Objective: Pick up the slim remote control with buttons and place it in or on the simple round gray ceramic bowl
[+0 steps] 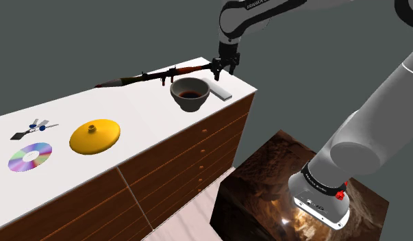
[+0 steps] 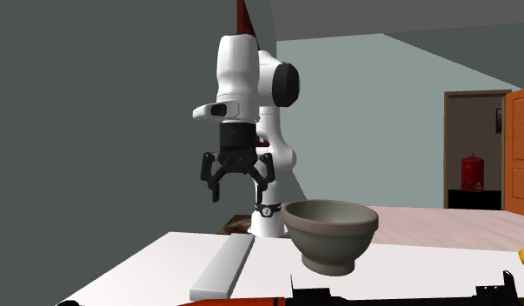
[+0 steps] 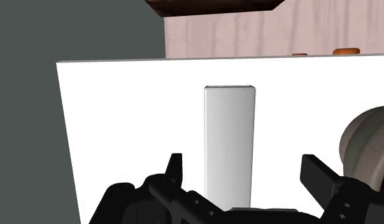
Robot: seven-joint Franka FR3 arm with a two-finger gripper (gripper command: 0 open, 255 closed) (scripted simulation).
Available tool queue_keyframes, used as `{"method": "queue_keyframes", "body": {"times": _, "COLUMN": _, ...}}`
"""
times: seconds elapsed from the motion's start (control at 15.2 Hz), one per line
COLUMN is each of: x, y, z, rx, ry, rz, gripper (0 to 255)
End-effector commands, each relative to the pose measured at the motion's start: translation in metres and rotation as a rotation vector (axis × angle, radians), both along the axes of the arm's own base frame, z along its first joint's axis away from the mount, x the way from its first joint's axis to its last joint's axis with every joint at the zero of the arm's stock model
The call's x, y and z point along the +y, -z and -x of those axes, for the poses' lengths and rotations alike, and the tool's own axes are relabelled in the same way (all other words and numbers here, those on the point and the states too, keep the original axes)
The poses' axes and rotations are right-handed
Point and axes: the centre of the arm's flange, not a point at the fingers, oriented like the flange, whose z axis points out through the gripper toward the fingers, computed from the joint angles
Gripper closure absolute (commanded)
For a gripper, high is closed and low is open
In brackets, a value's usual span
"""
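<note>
A slim, plain grey-white remote [image 1: 219, 90] lies flat near the far corner of the white countertop [image 1: 140, 113], right beside the round grey bowl [image 1: 190, 103]. My black gripper [image 1: 224, 67] hangs open a short way above the remote and touches nothing. The wrist view looks down the remote [image 3: 229, 140], which runs lengthwise between the spread fingers of the gripper [image 3: 248, 175], with the bowl [image 3: 369, 149] off to one side. From the second exterior view the gripper [image 2: 241, 193] hovers behind the remote [image 2: 223, 265] and the bowl [image 2: 331, 239]. No buttons are visible on the remote.
A long dark launcher-shaped object [image 1: 157, 74] lies along the back of the counter behind the bowl. Further along are a yellow domed lid [image 1: 95, 135], a shiny disc [image 1: 30, 157] and a small blue-grey object [image 1: 35, 127]. The counter edge drops off just beyond the remote.
</note>
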Motion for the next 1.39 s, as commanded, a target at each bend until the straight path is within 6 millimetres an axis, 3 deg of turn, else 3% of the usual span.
{"method": "queue_keyframes", "body": {"times": 0.0, "x": -0.001, "y": 0.018, "z": -0.021, "rx": 0.004, "ry": 0.000, "rz": 0.000, "gripper": 0}}
{"method": "queue_keyframes", "body": {"times": 0.26, "x": -0.001, "y": 0.050, "z": -0.057, "rx": 0.011, "ry": 0.000, "rz": -0.001, "gripper": 0}}
{"method": "queue_keyframes", "body": {"times": 0.79, "x": -0.001, "y": 0.090, "z": -0.057, "rx": 0.011, "ry": 0.000, "rz": -0.001, "gripper": 0}}
{"method": "queue_keyframes", "body": {"times": 1.25, "x": -0.001, "y": 0.089, "z": -0.057, "rx": 0.011, "ry": 0.000, "rz": -0.001, "gripper": 0}}
{"method": "queue_keyframes", "body": {"times": 1.32, "x": -0.001, "y": 0.089, "z": -0.057, "rx": 0.011, "ry": 0.000, "rz": -0.001, "gripper": 255}}
